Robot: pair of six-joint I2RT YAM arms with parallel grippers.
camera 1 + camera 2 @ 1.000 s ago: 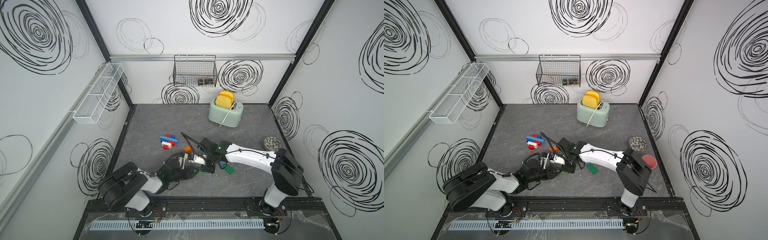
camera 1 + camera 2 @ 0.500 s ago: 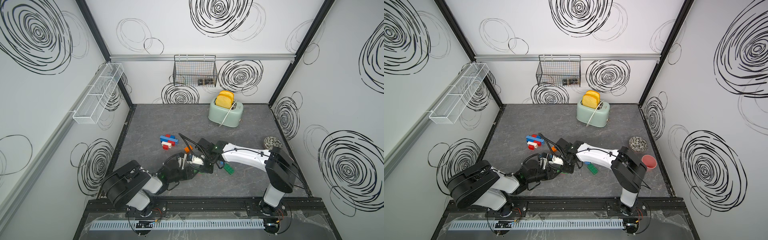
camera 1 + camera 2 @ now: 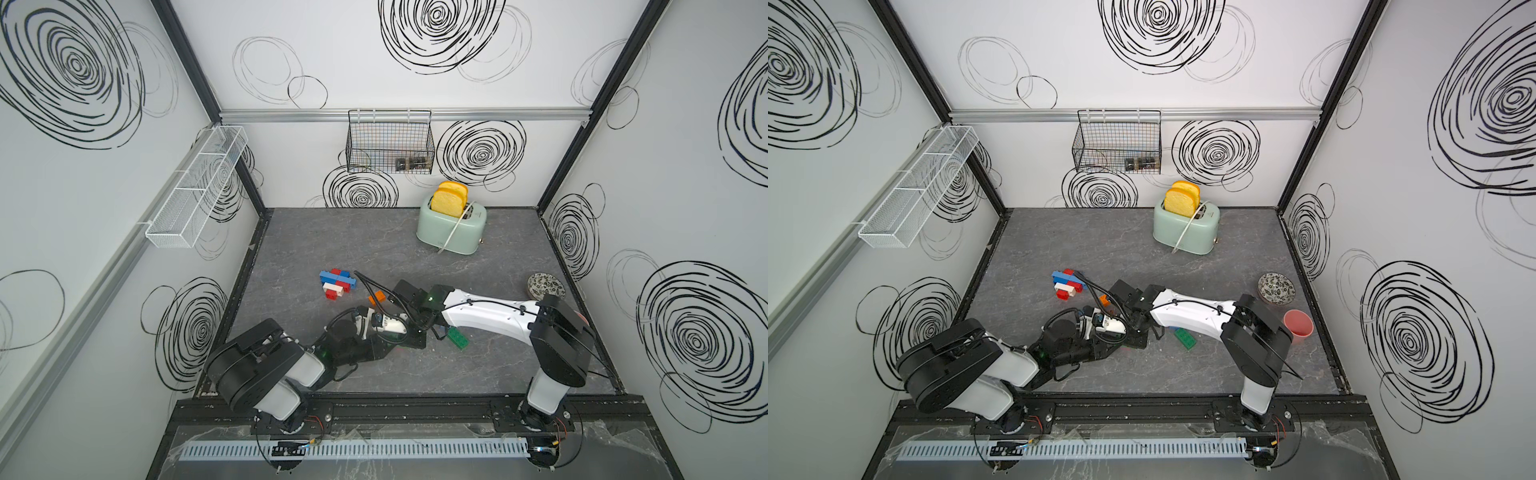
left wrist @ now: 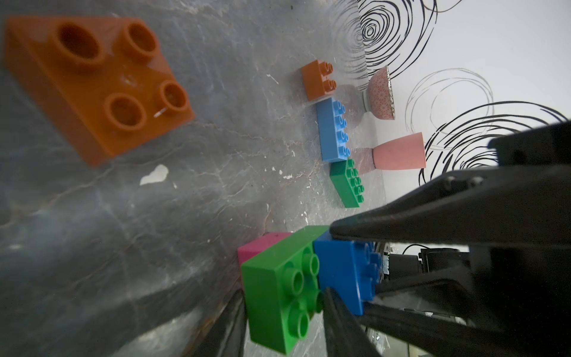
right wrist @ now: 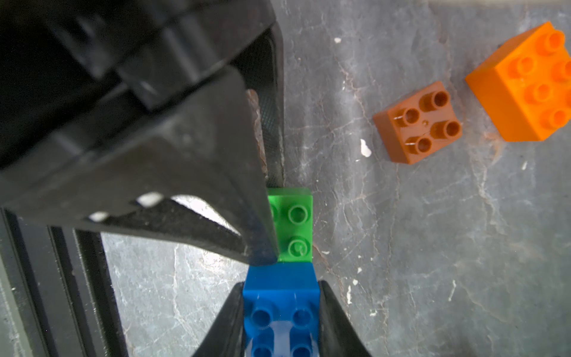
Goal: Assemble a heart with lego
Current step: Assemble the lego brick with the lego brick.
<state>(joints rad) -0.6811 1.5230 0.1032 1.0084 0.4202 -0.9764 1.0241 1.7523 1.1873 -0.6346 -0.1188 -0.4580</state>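
Both arms meet low over the front middle of the desk (image 3: 374,249).

Left end effector (image 4: 282,293): closed on a square green brick (image 4: 278,272), one finger on each side. A pink brick (image 4: 262,247) sits against the green brick's far side, touching it.

Right end effector (image 5: 281,289): closed on a square blue brick (image 5: 281,318), fingers on two opposite faces.

The blue brick and green brick butt edge to edge. I can't tell whether they're actually locked together.

Loose on the desk near the grip point:
- brown brick (image 5: 417,123), studs up
- orange brick (image 5: 525,83), near the brown brick but not touching

Toward the right wall, a long blue brick (image 4: 333,129) lies just beside a long green brick (image 4: 346,182).

A cluster of blue, red and white bricks (image 3: 338,284) sits further back and to the left, well apart from both end effectors.

The toaster (image 3: 451,226) is at the back of the desk.
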